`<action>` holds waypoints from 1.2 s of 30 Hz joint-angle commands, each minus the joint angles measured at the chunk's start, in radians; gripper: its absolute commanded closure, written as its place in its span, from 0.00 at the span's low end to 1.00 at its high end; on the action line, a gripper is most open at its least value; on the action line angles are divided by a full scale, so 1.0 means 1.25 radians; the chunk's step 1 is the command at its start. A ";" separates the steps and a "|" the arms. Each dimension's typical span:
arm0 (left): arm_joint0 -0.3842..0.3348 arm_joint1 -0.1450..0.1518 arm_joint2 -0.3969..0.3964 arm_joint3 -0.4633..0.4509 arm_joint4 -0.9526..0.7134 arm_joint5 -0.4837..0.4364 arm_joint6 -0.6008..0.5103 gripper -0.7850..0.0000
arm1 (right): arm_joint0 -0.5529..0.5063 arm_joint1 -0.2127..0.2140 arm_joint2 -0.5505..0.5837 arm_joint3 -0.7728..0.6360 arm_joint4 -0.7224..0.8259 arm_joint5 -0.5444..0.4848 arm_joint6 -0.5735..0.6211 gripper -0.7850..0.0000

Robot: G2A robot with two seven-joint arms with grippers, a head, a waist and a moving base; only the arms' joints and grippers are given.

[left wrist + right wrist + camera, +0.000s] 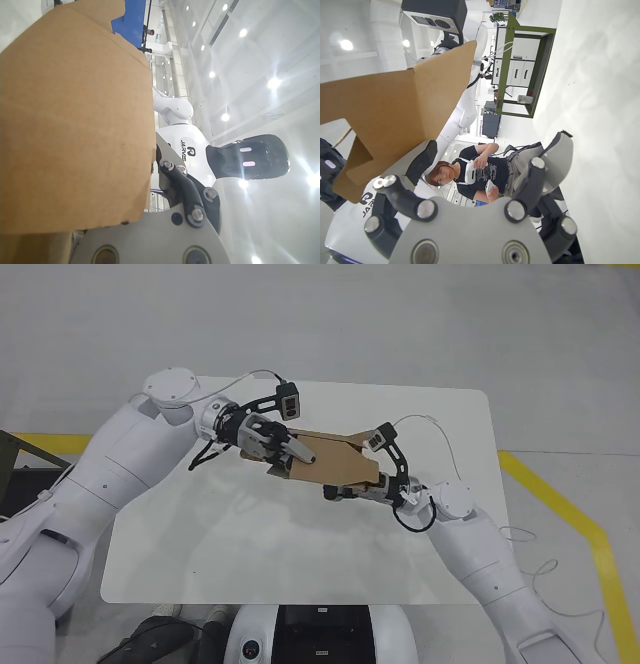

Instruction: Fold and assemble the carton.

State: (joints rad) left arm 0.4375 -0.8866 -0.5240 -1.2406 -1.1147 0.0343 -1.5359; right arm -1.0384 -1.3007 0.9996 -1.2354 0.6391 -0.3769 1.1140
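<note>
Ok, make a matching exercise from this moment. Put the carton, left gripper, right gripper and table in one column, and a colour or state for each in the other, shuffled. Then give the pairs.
1. carton
2. left gripper
3. right gripper
4. table

A. open fingers, one touching the carton
B. white, with rounded corners
C. brown, spanning between the two grippers
D. shut on one end of the carton

Pairs: 1-C, 2-D, 3-A, 4-B.

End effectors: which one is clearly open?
The right end effector: fingers spread wide, one pad on the carton. The left end effector sits at its other end.
</note>
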 commanded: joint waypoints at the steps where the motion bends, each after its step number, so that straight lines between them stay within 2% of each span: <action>1: -0.001 0.001 0.003 -0.004 -0.003 0.002 0.000 1.00 | 0.002 -0.001 0.004 0.002 0.008 -0.005 -0.003 0.00; 17: -0.002 0.023 0.012 0.000 -0.031 0.003 0.000 1.00 | -0.014 0.004 0.036 -0.012 0.034 -0.019 0.005 0.00; 25: -0.011 0.033 0.003 0.039 0.004 -0.023 0.000 1.00 | -0.018 0.005 0.041 0.002 0.038 -0.026 0.014 0.00; 32: -0.016 0.047 -0.001 0.028 0.026 -0.023 0.000 1.00 | -0.023 0.012 0.061 0.018 0.010 -0.016 0.021 0.00; 36: -0.020 0.055 -0.012 0.049 0.050 -0.051 0.000 1.00 | -0.025 0.016 0.072 0.020 -0.010 -0.018 0.014 0.00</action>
State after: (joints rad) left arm 0.4138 -0.8196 -0.5343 -1.1899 -1.0634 -0.0177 -1.5359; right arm -1.0688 -1.2814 1.0869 -1.2105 0.6353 -0.3978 1.1354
